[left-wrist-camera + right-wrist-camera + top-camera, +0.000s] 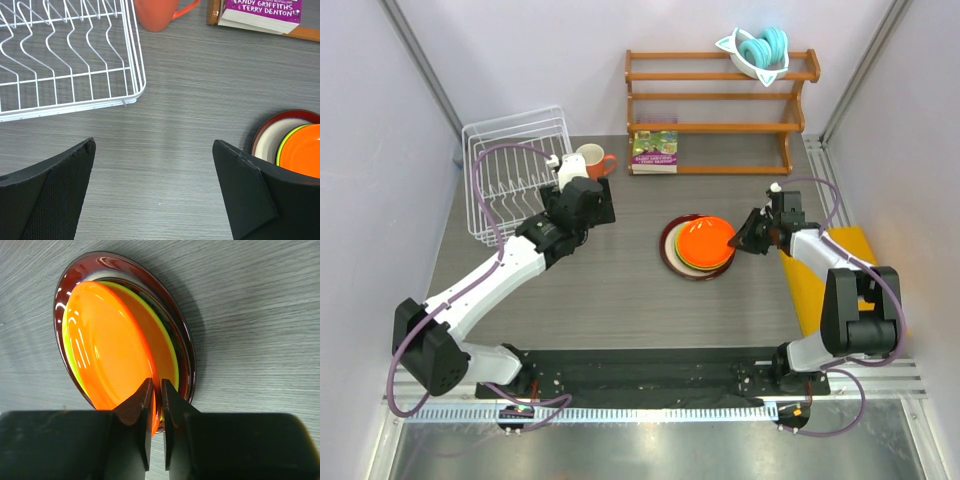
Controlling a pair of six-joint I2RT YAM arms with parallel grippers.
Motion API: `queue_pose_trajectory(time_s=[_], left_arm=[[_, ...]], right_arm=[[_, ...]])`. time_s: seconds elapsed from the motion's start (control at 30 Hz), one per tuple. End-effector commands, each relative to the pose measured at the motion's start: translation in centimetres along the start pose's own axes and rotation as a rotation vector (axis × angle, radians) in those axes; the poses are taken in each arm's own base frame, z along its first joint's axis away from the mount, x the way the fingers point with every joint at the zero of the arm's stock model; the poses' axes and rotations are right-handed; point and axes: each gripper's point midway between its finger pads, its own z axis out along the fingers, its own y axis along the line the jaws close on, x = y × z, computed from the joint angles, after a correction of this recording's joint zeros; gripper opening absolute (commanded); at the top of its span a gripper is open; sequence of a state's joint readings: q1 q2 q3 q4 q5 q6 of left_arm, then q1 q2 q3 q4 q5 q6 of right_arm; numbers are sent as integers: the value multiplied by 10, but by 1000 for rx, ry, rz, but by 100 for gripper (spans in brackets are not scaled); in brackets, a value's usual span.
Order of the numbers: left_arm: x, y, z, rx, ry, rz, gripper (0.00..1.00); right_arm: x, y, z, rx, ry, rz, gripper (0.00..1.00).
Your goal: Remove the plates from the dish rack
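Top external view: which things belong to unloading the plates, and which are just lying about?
Job: dish rack, dark red plate, lime green plate, and orange plate, which is pinched by the right gripper.
Lying about: orange mug, book, wooden shelf, ringed bowl on its top tier, yellow mat.

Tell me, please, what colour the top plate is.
The top plate is orange, clearest in the right wrist view.

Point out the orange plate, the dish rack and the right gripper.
orange plate (705, 240), top external view, middle of its upper face.
dish rack (140, 60), left wrist view, its side rim wire.
right gripper (156, 385), right wrist view, between fingertips pinching the orange plate's rim.
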State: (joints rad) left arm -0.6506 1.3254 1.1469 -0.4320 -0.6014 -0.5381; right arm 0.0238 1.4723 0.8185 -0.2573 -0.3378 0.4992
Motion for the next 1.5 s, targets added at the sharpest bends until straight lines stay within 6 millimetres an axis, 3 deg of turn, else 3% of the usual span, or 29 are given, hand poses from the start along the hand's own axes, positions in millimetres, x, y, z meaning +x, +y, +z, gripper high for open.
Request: queue_pose_trajectory(time_s=[0.0,0.03,0.2,0.47,0.67,0.93,1.03,1.13,1.27,1.4,1.47], left_arm=[[-8,6,-6,-10,-30,-5,99],[-8,5,-6,-9,-29,-5,100],[-7,2,-4,4,-24,-4,99],[-7,-3,-1,11,-15,3,99],[-10,-6,1,14,-11,12,100],[-13,-2,-3,-10,-3,9,100],[-14,6,-6,-41,-10,11,100],[-17,8,-9,-40,-12,10,99],[-18,7,-11,-29,-10,12,99],[-13,9,-10,-25,-10,14,100],[-14,10,-10,-21,-18,9,99]], right_arm=[[-8,4,3,-26,-24,-22,22],[-8,4,3,-28,-24,-23,34],[-12,12,-6,-56,-44,-42,56],[-31,11,-36,27,-138,-98,62],[-54,11,-71,96,-286,-126,77],[-77,-21,-97,265,-518,-131,96],[-85,-32,-111,323,-629,-118,100],[-89,-27,-117,313,-690,-163,100],[-81,-29,-108,342,-693,-253,100],[-74,-17,-99,360,-723,-373,100],[-70,-23,-99,429,-738,-407,100]])
